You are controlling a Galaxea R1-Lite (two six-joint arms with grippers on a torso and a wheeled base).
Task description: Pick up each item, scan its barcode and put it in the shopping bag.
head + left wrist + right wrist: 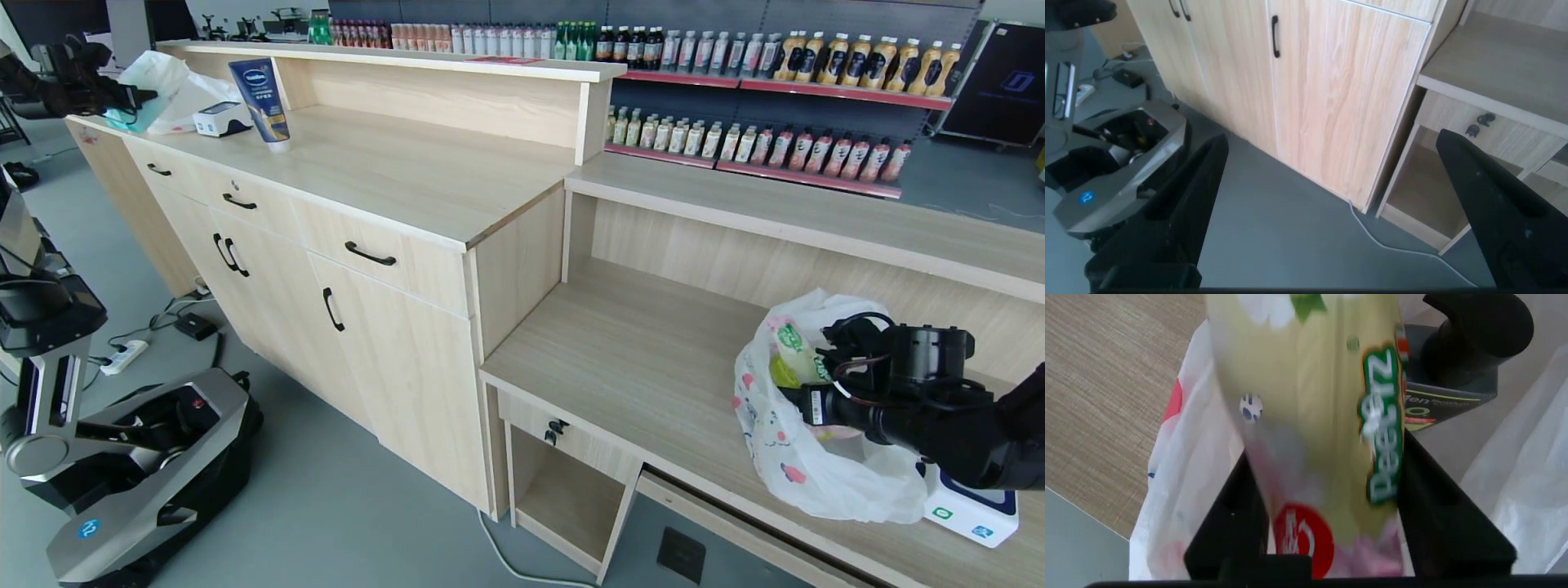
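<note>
The table (653,367) is pale wood with a smooth, matt top. The shopping bag (804,482) is thin white plastic, crinkly and a little see-through. The snack packet (1315,416) is shiny plastic. The right gripper (1323,457) looks like dull black plastic.

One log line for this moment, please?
right gripper: letting go of snack packet | at shopping bag mouth | left gripper: open, empty

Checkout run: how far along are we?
Done: a dark box looks already inside the shopping bag. In hand: right pincer letting go of a yellow-green snack packet at the bag's mouth. To do: drop it; the blue tube on the far counter looks untouched.
</note>
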